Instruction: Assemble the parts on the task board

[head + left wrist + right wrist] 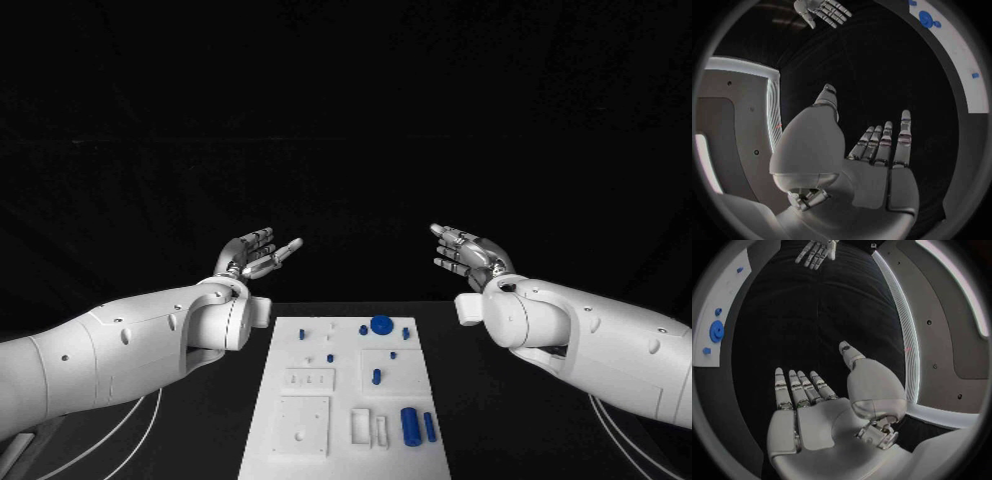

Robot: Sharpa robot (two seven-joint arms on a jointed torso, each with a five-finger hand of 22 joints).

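The board point(346, 395) lies on the table point(476, 420) between the two arms, its long axis running away from the robot; both hands are raised beyond its far end and off to either side, so every part lies back toward the robot and below them. The left hand point(257, 256) hangs past the board's far left corner, the right hand point(469, 255) past its far right corner; neither touches anything.

The parts sit loose on the board: a round blue disc point(381, 324) at the far end, right of centre; a short blue peg point(378, 376) near the middle; two long blue cylinders point(415, 425) side by side at the near right, lengthwise along the board. Smaller blue bits point(329, 357) lie left of the disc (too small to tell their shape).

Both hands are released, fingers extended and apart, palms empty; the left wrist view shows the left hand's fingers point(879, 145) straight with the thumb well clear, and the right wrist view shows the same of the right fingers point(798, 387).

Most of the blue lies on the board's right half, so I judge the right hand the nearer for a first pick; the disc is closest to it, down and inward from its palm.
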